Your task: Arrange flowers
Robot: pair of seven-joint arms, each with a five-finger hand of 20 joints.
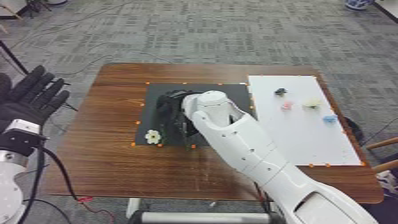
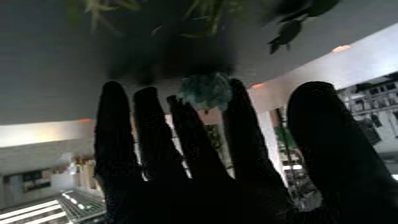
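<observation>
In the head view my right hand (image 1: 176, 112) is low over the black mat (image 1: 233, 92), its arm crossing from the bottom right. A white flower (image 1: 153, 136) lies at the mat's near left corner. My left hand (image 1: 34, 95) stays off the table's left side, fingers straight and spread. On the white board (image 1: 306, 142) are a dark flower (image 1: 281, 92), a pink one (image 1: 287, 105), a cream one (image 1: 311, 104) and a blue one (image 1: 330, 119). In the right wrist view my right hand (image 2: 200, 165) has straight fingers, with a bluish-green flower (image 2: 205, 91) at the fingertips.
Green stems and leaves (image 2: 289, 32) show beyond the fingers in the right wrist view. The brown table (image 1: 111, 120) surrounds the mat and board, with small orange markers along their edges. A black cable hangs beside the left arm.
</observation>
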